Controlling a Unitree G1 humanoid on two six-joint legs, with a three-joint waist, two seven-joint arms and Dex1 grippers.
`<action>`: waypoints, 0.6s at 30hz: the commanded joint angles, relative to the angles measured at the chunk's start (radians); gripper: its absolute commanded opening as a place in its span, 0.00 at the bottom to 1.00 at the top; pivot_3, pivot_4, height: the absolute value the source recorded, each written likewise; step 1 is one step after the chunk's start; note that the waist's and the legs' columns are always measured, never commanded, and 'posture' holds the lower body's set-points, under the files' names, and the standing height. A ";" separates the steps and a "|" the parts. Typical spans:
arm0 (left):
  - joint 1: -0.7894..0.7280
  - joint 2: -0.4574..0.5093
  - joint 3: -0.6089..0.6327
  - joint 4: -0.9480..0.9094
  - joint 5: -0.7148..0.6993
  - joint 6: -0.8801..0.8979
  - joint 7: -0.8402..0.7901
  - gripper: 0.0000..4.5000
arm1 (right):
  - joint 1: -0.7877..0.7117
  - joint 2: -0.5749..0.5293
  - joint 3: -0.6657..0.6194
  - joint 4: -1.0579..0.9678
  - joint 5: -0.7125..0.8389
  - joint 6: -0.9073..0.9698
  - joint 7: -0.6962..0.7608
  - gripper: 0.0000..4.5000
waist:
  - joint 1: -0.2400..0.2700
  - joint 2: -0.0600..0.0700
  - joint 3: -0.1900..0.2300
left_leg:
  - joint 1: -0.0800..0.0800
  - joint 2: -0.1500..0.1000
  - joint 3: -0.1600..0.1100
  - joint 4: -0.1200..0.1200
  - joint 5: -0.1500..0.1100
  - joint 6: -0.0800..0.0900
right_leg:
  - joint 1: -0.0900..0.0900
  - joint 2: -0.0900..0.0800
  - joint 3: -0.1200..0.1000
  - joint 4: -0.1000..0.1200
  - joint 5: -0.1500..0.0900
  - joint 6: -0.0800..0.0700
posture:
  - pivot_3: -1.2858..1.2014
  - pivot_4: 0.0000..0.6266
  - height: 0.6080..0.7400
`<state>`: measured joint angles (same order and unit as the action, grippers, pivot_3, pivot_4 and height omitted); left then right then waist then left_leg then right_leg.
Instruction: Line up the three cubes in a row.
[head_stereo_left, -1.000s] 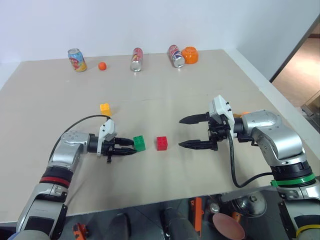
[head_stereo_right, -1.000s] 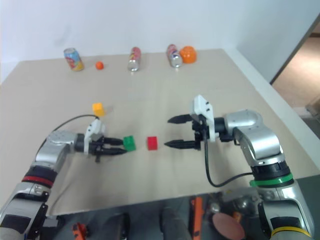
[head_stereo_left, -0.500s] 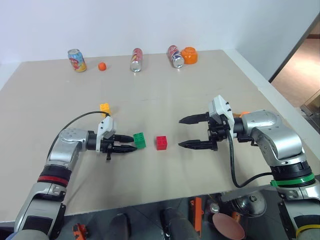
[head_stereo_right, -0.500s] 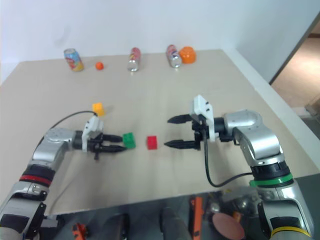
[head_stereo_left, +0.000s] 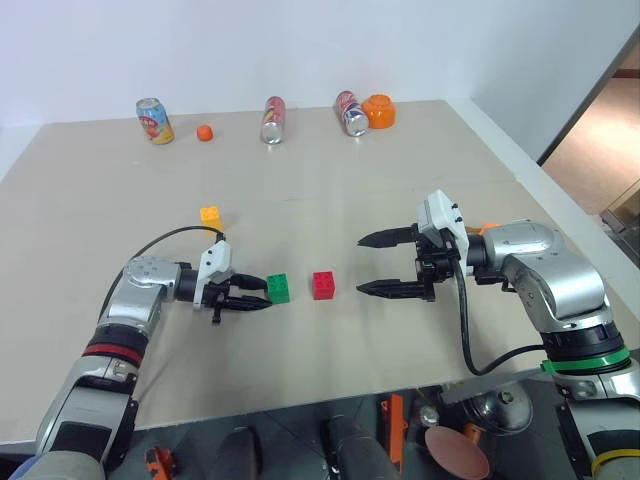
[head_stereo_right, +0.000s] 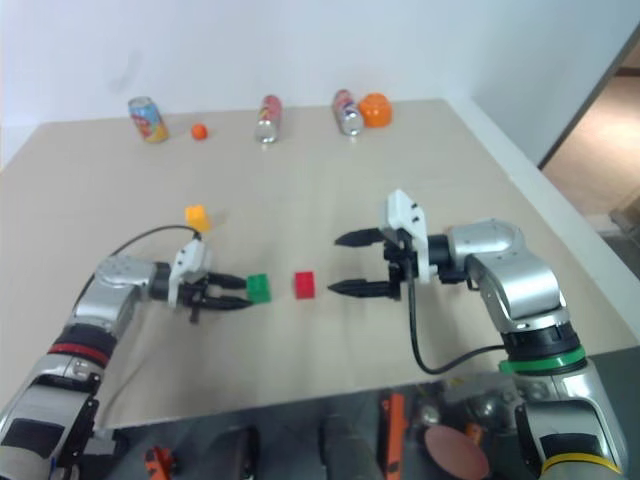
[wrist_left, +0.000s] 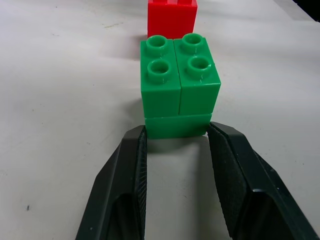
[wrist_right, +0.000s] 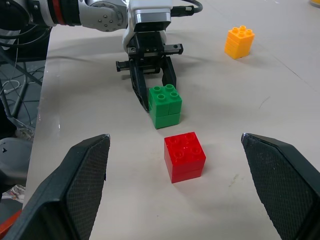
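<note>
Three cubes on the table: red cube (head_stereo_left: 323, 285) just right of green cube (head_stereo_left: 278, 288), yellow cube (head_stereo_left: 209, 215) well behind-left; left pincer (head_stereo_left: 252, 299) pinching green's base, right pincer (head_stereo_left: 374, 264) spread; likely light, stiff, slick—grip flat sides.

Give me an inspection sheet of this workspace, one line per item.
Surface: beige table, bare in the middle.
Job's things: green cube and red cube side by side, a gap between; yellow cube apart, farther back.
Clutter: three cans, small orange ball, orange toy along the far edge.
Grippers: left gripper pinching the green cube's lower edge; right gripper wide open, holding nothing.
Cables: black cable on the left arm, another on the right.
Surroundings: white wall.
</note>
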<state>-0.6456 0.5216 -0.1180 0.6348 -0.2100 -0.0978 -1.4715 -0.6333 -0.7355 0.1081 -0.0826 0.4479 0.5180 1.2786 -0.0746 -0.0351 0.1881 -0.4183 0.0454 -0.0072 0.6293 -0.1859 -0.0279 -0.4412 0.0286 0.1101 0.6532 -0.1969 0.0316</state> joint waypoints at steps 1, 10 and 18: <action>-0.025 0.002 0.006 0.018 0.003 -0.027 -0.009 0.28 | 0.005 -0.020 -0.034 -0.038 0.019 0.002 0.000 0.97 | 0.000 0.000 0.000 | 0.000 0.000 0.000 0.000 0.000 0.000 | 0.000 0.000 0.000 0.000 0.000 0.000 | 0.52 0.24 1.00; -0.028 0.001 0.003 0.057 0.019 -0.068 -0.022 0.28 | 0.004 -0.023 -0.025 -0.040 0.020 0.004 0.010 0.97 | -0.001 0.000 0.000 | 0.000 0.000 0.000 0.003 0.000 0.000 | 0.000 0.000 0.000 0.001 0.000 0.000 | 0.52 0.24 1.00; -0.037 0.002 0.001 0.095 0.045 -0.120 0.002 0.80 | 0.001 -0.023 -0.024 -0.038 0.018 0.001 0.011 0.97 | 0.000 0.000 0.000 | 0.000 0.000 0.000 0.005 0.000 0.000 | 0.000 0.000 0.000 0.004 -0.001 -0.003 | 0.52 0.24 1.00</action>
<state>-0.6676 0.5167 -0.1317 0.7035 -0.1812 -0.2026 -1.5013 -0.6218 -0.7484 0.1077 -0.0918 0.4503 0.5258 1.2846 -0.0751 -0.0350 0.1881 -0.4183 0.0456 -0.0073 0.6352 -0.1855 -0.0273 -0.4408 0.0290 0.1102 0.6570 -0.1977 0.0287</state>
